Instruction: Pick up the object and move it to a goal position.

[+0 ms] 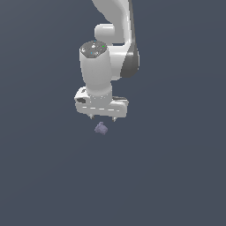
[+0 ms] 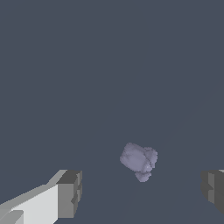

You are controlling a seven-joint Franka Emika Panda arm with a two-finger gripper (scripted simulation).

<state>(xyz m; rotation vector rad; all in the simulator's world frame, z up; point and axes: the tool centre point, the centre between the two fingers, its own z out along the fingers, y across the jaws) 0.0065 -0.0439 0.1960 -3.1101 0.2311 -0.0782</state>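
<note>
The object (image 1: 101,128) is a tiny purple-lavender blocky lump on the flat grey ground. It lies just below my white gripper (image 1: 102,118) in the exterior view. The gripper points down, open and empty, with its two short fingertips (image 1: 91,117) spread wide above the lump. In the wrist view the object (image 2: 139,160) shows between the two grey finger pads (image 2: 70,193), about midway, and neither pad touches it. No goal marker shows in either view.
The white arm (image 1: 112,48) rises behind the gripper to the frame's top. Plain dark grey ground (image 1: 176,176) surrounds the lump on all sides.
</note>
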